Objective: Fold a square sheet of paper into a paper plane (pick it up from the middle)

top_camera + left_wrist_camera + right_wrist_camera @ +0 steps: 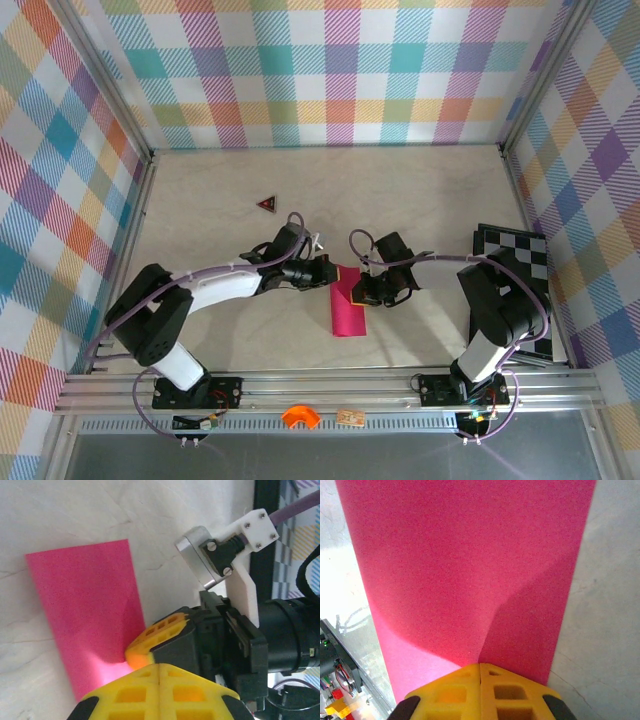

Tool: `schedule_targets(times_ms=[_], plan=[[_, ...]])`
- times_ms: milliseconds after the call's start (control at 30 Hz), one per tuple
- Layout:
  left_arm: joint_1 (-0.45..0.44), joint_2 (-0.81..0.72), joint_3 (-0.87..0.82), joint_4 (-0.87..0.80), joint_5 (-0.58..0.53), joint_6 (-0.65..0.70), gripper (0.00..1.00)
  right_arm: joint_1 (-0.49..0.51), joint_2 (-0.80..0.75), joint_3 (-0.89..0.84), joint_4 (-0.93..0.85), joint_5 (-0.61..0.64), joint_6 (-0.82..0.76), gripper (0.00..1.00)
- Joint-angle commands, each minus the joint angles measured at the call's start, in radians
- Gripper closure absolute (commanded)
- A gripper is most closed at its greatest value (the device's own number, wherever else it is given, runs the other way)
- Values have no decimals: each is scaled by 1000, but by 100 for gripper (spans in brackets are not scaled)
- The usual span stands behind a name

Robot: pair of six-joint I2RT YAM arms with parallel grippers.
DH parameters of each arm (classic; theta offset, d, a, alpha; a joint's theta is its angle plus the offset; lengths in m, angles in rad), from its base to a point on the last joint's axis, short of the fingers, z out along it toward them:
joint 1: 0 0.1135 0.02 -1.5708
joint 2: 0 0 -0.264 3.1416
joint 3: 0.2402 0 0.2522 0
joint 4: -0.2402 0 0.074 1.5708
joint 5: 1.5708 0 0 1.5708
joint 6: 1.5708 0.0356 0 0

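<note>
We find the sheet of paper (349,312) near the middle of the table (220,190). It is folded to a narrow magenta strip, with its long side running from the far side toward the arm bases. The left gripper is at the strip's far end and the right one nearer its middle: the left gripper (331,272) reaches in from the left and the right gripper (361,291) from the right, their tips just beside each other.

In the right wrist view, the yellow fingers (450,692) are pressed together partway along the strip. The paper rises to their seam, and a crease runs out from that point.

In the left wrist view, the left fingers (125,695) are likewise pressed together with no gap, beside the right gripper's yellow tip. The paper lifts into a ridge there. It appears to be caught between the left fingers as well, but we cannot confirm this from that angle.

A checkerboard (515,255) lies at the table's right edge, and a small dark red triangle (266,203) lies farther back, well apart from the strip.
</note>
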Motion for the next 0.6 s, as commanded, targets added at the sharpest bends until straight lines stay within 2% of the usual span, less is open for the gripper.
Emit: schedule_targets(times_ms=[0,133,400,567], plan=[[4,49,-13,135,125,-48,100,-13,44,-46,-63,109,8,100],[4,111,1,132,154,-45,100,-12,49,-53,-53,108,18,100],[4,161,-5,78,136,-2,100,-12,47,-52,-50,103,29,100],[3,170,-29,18,78,34,100,-12,43,-57,-49,104,33,100]])
